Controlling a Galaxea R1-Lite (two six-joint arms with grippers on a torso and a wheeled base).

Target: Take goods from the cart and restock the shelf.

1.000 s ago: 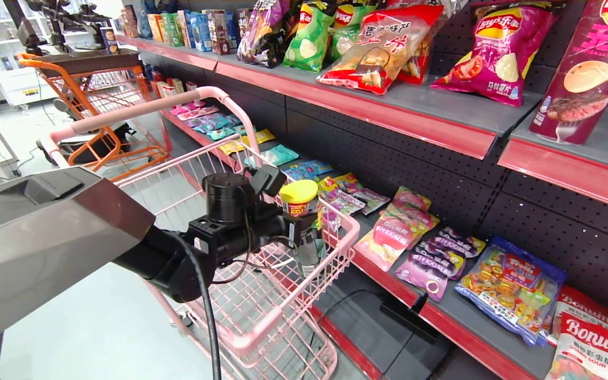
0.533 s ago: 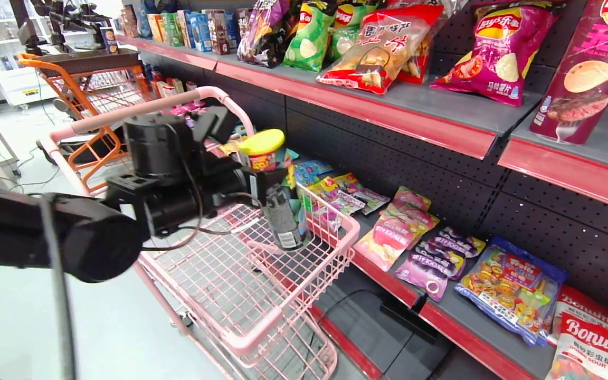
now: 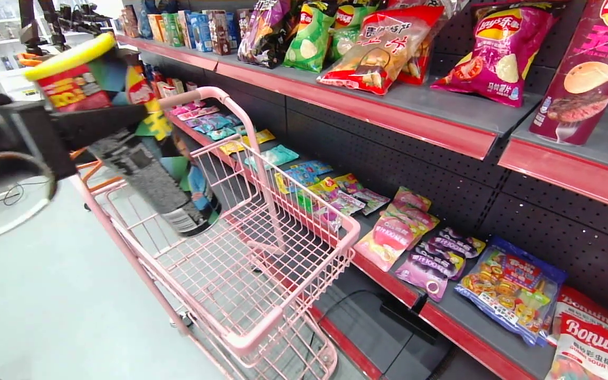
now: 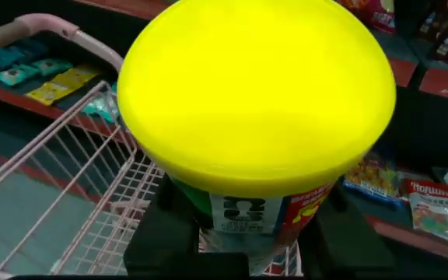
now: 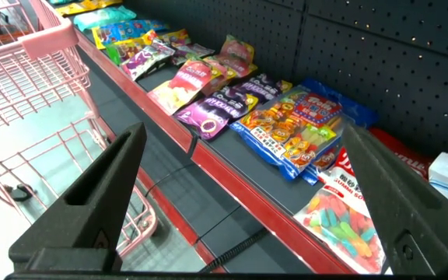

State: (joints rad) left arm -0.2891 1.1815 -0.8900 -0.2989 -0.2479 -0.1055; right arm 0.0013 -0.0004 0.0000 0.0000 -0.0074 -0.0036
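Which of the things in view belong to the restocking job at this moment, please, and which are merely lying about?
In the job: yellow-lidded canister; left gripper, jaws shut on it; pink cart; shelf.

Lying about: chip bags up top; sweet packets on the lower tier; boxes farther along.

Canister (image 3: 140,148) in the left claw (image 3: 98,124) above the handle end of the cart (image 3: 354,224), cart left of the lower shelf (image 3: 459,314), candy bags (image 3: 393,235) lying on it, chip bags (image 3: 383,45) on the upper shelf (image 3: 441,105) above
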